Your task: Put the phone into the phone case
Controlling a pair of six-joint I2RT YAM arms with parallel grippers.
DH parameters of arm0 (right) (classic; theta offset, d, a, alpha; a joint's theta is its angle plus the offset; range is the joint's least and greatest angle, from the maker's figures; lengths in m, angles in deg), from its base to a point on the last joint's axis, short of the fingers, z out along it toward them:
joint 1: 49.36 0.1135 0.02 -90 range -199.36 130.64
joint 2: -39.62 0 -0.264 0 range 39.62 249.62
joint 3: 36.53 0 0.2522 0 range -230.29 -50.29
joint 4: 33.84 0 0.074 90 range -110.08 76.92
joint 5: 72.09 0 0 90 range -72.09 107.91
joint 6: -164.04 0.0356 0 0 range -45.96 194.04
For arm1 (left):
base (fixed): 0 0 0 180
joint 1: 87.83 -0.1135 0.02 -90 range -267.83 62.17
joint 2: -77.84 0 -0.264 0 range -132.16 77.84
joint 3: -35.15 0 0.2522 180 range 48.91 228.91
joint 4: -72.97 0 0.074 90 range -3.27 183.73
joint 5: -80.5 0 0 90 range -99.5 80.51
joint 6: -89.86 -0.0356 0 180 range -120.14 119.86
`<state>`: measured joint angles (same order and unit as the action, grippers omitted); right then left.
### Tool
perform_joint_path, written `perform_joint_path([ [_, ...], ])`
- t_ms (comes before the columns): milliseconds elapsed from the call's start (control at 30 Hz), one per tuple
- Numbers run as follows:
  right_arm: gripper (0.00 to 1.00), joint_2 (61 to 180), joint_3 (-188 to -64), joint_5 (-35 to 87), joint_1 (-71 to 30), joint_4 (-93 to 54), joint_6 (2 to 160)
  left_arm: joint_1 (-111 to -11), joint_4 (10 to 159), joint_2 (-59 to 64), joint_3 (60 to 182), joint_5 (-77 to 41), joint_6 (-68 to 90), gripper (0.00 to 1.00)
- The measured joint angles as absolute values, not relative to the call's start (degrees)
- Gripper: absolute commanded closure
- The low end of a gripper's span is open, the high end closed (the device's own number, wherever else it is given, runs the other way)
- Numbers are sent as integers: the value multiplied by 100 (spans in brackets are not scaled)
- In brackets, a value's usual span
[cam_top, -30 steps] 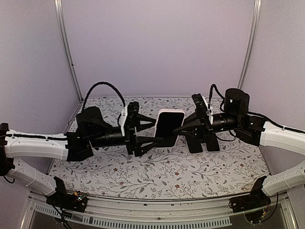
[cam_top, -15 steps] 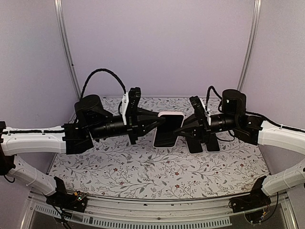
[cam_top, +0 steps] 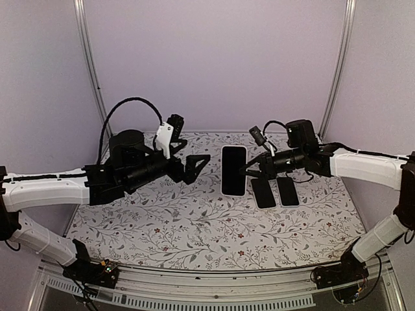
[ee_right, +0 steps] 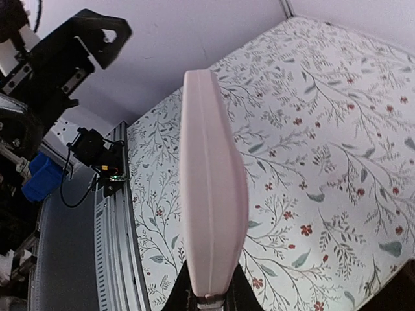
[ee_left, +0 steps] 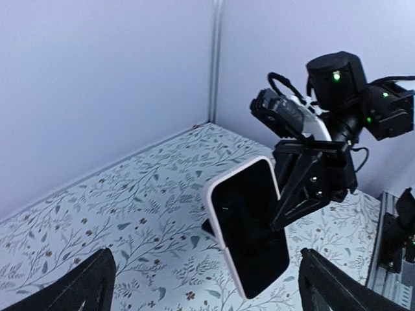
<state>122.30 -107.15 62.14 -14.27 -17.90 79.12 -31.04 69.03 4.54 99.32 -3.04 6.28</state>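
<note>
The phone (cam_top: 233, 170), black screen framed by the pale pink case, hangs above the table at mid back. My right gripper (cam_top: 250, 170) is shut on its right edge. In the left wrist view the phone (ee_left: 249, 223) faces the camera, tilted, with the right gripper (ee_left: 299, 189) clamped on its side. In the right wrist view only the pink case edge (ee_right: 211, 201) shows, rising from between my right gripper's fingers (ee_right: 207, 299). My left gripper (cam_top: 198, 167) is open and empty, a short way left of the phone; its fingers (ee_left: 91, 285) frame the left wrist view.
Two flat black rectangles (cam_top: 262, 192) (cam_top: 287, 191) lie on the floral table cloth (cam_top: 194, 227) just right of the phone, under the right arm. Metal posts (cam_top: 91, 65) and lilac walls close in the back and sides.
My left gripper has let go of the phone and drawn back to the left. The right gripper still holds the phone upright, and its arm has swung further back.
</note>
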Motion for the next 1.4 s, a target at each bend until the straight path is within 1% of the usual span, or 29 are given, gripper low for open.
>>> perform_joint_path([
  [100, 100, 12903, -10824, 6197, -1681, -1443, 8341, -3493, 7445, 430, 9932, 114, 989, 1],
  [200, 100, 13480, -10938, 6313, -1766, -1231, 8656, -3725, 7771, 385, 9932, 280, 1266, 1],
  [500, 100, 15091, -11603, 6842, -2210, -870, 9090, -3941, 8331, 26, 9932, 271, 1754, 1],
  [633, 90, 15513, -11810, 7005, -2382, -778, 9163, -3989, 8453, -26, 9932, 217, 1841, 1],
  [733, 82, 15602, -11841, 7097, -2444, -748, 9200, -4007, 8475, -29, 9932, 184, 1878, 1],
  [1000, 71, 15987, -12046, 6737, -2507, -516, 9082, -4085, 8499, -116, 9932, 134, 1948, 1],
  [1100, 68, 15994, -12099, 6625, -2509, -400, 9040, -4103, 8512, -149, 9932, 107, 1961, 1],
  [1267, 60, 15974, -12204, 6455, -2496, -243, 8953, -4107, 8512, -158, 9932, 57, 1963, 1],
  [1367, 53, 15858, -12204, 6321, -2481, -127, 8935, -4120, 8514, -164, 9932, 40, 1963, 1],
  [1400, 48, 15801, -12206, 6264, -2481, -64, 8909, -4127, 8514, -166, 9932, 35, 1961, 1],
])
